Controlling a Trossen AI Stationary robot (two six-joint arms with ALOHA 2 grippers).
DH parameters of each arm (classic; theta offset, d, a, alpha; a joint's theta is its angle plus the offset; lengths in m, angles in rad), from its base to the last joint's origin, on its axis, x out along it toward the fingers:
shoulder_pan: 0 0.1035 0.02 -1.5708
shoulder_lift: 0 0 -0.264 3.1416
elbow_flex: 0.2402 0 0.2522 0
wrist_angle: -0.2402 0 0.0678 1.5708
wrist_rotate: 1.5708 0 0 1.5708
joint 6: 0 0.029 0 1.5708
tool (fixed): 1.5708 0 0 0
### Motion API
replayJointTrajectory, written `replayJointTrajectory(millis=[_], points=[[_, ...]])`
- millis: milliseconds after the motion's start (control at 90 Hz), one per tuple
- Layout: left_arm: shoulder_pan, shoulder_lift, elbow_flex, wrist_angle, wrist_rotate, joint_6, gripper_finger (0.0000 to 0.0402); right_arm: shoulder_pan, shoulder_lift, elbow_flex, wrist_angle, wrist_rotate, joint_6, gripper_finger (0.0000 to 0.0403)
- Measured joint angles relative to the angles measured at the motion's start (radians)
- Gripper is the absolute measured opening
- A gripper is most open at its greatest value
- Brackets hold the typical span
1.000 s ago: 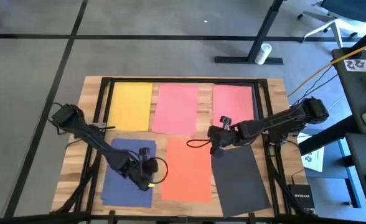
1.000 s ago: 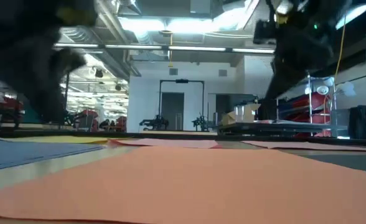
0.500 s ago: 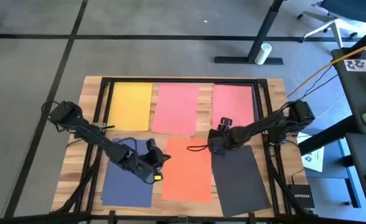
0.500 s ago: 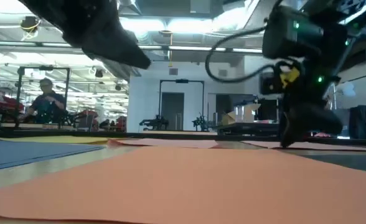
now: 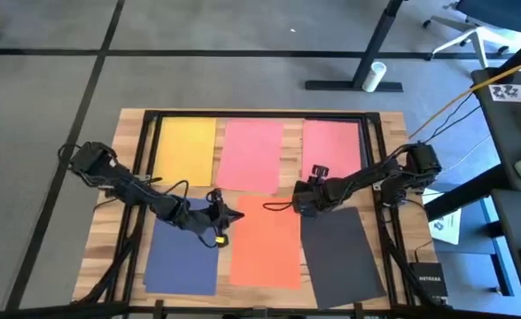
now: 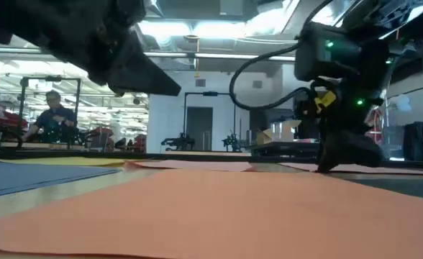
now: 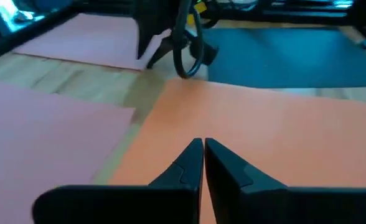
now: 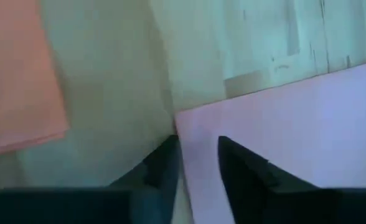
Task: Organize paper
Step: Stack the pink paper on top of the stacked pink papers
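- My left gripper (image 7: 203, 149) hovers clenched, empty, over the orange sheet (image 5: 267, 241), near its upper left corner.
- My right gripper (image 8: 195, 152), fingers parted, straddles a pink sheet (image 5: 342, 252) corner on the table (image 5: 289, 152).

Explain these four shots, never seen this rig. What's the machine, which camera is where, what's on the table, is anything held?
Two dark robot arms work at a wooden table. One camera looks straight down, one sits at table-top height, one rides on each wrist. Six coloured sheets lie flat: yellow, two pink, navy, orange, black. The left gripper, fingers shut, is at the orange sheet's edge. The right gripper, slightly open, is at a pink sheet's corner. Neither visibly holds anything.
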Motion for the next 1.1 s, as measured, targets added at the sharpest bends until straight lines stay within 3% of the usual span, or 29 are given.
replayJointTrajectory(millis=[122, 400, 567, 733, 1100], points=[[0.025, -0.001, 0.000, 0.008, 0.000, 0.036, 0.0000, -0.031, 0.003, -0.001, 0.017, -0.025, -0.037, 0.0008], [0.053, -0.006, 0.000, 0.015, 0.000, 0.076, 0.0000, -0.013, -0.034, 0.062, -0.043, -0.063, -0.046, 0.0002], [0.050, -0.006, 0.001, 0.032, 0.074, 0.059, 0.0000, -0.012, -0.069, 0.145, -0.045, -0.138, -0.049, 0.0000], [0.033, -0.006, -0.005, 0.037, 0.079, 0.039, 0.0000, -0.014, -0.072, 0.235, -0.003, -0.221, -0.097, 0.0000], [0.010, -0.006, -0.243, 0.450, 0.077, -0.070, 0.0000, -0.046, -0.063, 0.351, 0.112, -0.312, -0.175, 0.0000]])
